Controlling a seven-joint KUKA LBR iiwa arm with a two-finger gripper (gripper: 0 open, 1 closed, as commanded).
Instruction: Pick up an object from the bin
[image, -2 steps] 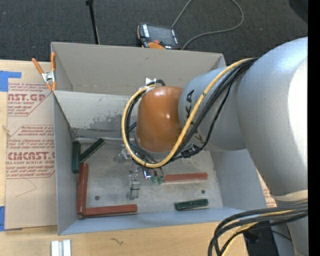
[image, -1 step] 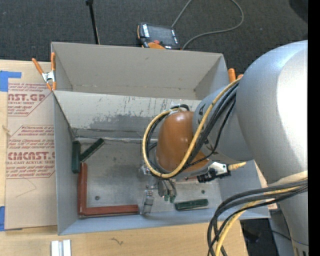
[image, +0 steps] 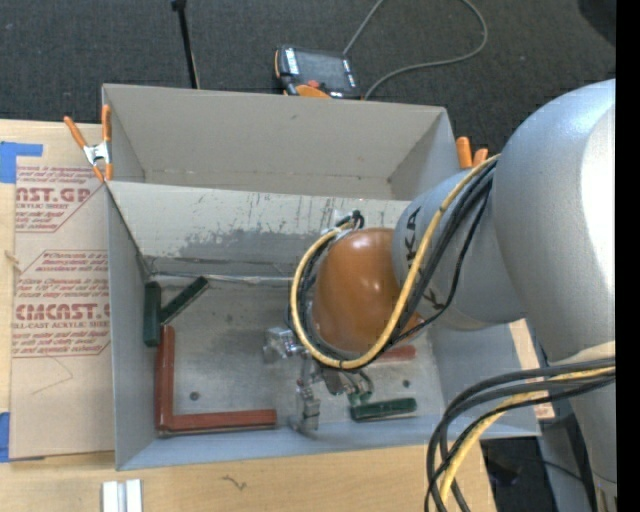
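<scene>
My claw (image: 305, 405) hangs low over the front middle of the grey bin's (image: 260, 210) floor, its metal tip close to the bare metal, and from this angle I cannot tell whether it stands wide or narrow; nothing shows gripped in it. Just to its left ends the long leg of a red-brown angle piece (image: 168, 395), which runs along the front wall and then turns up along the left side. The claw's tip sits just beside that leg's free end, though I cannot tell whether the two touch. Just to the right of the claw lies a short dark green bar (image: 382, 408), flat on the floor and nearly parallel to the front wall, apart from the claw. Above the claw my wrist carries its rounded orange cover (image: 355, 285), ringed by yellow and black cables (image: 300, 290) that loop round its left edge and trail off to the right along my arm (image: 560, 230). A sliver of a red piece (image: 402, 352) peeks out from under the cover's right side, the rest of it hidden. Well apart, in the far left corner of the floor, a dark green angle piece (image: 152, 312) lies with one leg along the left wall and the other slanting toward the back wall, its lower end near the top of the red-brown piece.
</scene>
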